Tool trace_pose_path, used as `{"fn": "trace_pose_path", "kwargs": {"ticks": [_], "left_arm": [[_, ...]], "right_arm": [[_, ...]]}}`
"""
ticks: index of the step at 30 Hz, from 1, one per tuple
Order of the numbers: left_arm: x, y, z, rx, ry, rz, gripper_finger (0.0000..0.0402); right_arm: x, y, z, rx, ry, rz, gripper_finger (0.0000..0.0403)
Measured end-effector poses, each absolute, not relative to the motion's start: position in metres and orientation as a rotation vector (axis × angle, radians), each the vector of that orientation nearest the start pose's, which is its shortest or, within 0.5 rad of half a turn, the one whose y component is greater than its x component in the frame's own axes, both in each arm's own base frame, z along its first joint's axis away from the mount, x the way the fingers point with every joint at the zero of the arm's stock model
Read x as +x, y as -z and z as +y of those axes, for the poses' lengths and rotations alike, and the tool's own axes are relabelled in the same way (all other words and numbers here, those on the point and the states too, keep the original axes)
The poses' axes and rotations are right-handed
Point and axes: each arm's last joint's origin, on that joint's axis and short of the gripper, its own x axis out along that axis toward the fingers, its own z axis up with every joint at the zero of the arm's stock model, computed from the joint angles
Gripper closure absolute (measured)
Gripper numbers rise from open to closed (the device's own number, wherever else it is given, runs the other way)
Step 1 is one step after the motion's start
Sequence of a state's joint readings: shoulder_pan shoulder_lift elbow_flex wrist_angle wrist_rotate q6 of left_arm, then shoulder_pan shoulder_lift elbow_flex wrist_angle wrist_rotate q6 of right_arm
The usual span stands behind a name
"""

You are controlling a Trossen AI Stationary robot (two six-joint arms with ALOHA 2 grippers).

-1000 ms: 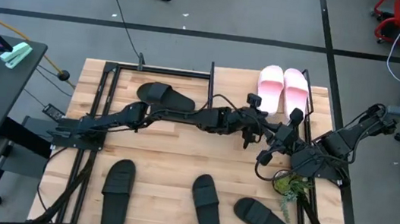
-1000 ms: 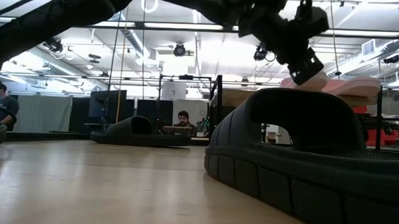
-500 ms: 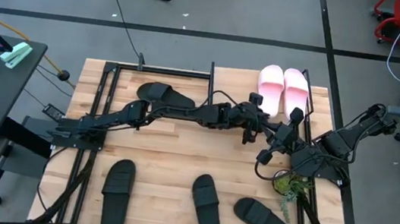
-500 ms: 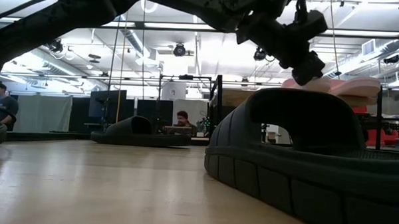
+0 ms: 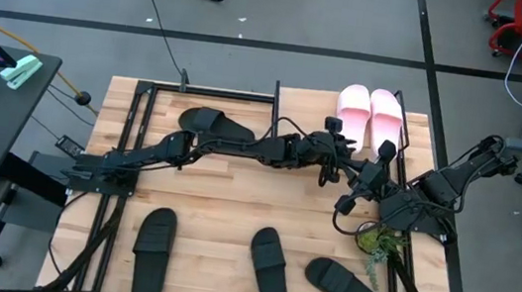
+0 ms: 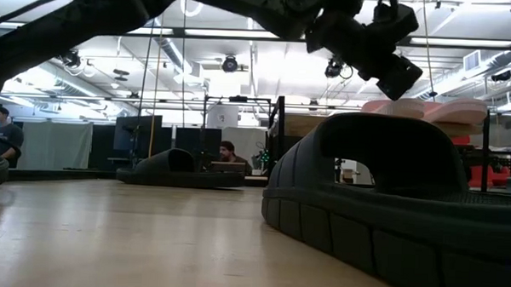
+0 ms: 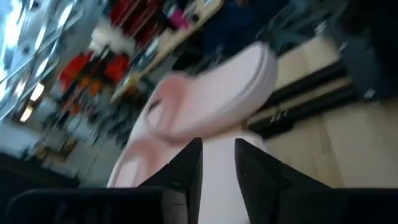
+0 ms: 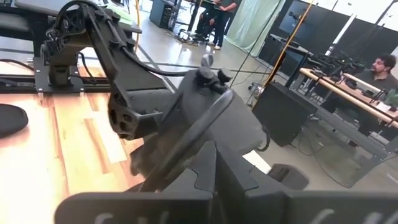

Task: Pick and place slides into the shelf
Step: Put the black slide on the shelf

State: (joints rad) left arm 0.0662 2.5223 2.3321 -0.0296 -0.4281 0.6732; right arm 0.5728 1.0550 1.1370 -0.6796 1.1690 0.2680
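**Left arm stretched out to the pink pair**

The left gripper (image 5: 339, 148) hangs at the heel end of the 2 pale pink slides (image 5: 370, 117), its fingers (image 7: 186, 169) parted by a narrow gap with pink sole showing between them; whether they touch the slide I cannot tell. The left arm (image 5: 211, 150) reaches long and low across the table from its base at the left edge, wrist raised, as the low view shows.

The right gripper (image 5: 361, 183) sits just beside it, pointing at the left wrist, its fingers close together and holding nothing.

A black slide (image 5: 216, 124) lies under the left arm left of the shelf (image 5: 276, 103). 3 more black slides (image 5: 273, 267) lie along the near edge of the table (image 5: 233, 212), well apart from both grippers. A small green plant (image 5: 376, 245) sits by the right arm's base.

The pink slides lie side by side at the table's far right corner, straps up.
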Motion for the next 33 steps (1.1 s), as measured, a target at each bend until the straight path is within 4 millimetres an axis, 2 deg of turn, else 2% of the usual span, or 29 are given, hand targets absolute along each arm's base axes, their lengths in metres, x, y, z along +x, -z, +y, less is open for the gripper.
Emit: {"fn": "trace_pose_path", "kwargs": {"ticks": [4,10,12,16,21,26,30,33], "left_arm": [[0.559,-0.258,0.027,0.630,-0.494,0.571,0.0311],[0.518,-0.272,-0.002,0.533,-0.428,0.870,0.0342],[0.500,-0.278,-0.004,0.519,-0.410,0.991,0.0355],[0.463,-0.308,0.006,0.470,-0.448,1.129,0.0382],[0.413,-0.358,0.021,0.386,-0.519,1.177,0.0397],[0.359,-0.407,0.029,0.285,-0.601,1.148,0.0381],[0.323,-0.437,0.018,0.220,-0.581,1.050,0.0372],[0.297,-0.448,0.005,0.200,-0.533,1.020,0.0375]], "right_arm": [[0.178,-0.368,0.084,-0.190,0.592,0.316,0.0391],[0.173,-0.368,0.091,-0.191,0.546,0.315,0.0391],[0.170,-0.369,0.094,-0.182,0.522,0.305,0.0393],[0.164,-0.370,0.101,-0.164,0.489,0.285,0.0392],[0.157,-0.370,0.110,-0.179,0.445,0.274,0.0391],[0.152,-0.370,0.117,-0.192,0.390,0.279,0.0391],[0.150,-0.370,0.120,-0.194,0.369,0.276,0.0391],[0.150,-0.370,0.120,-0.194,0.370,0.277,0.0393]]}}
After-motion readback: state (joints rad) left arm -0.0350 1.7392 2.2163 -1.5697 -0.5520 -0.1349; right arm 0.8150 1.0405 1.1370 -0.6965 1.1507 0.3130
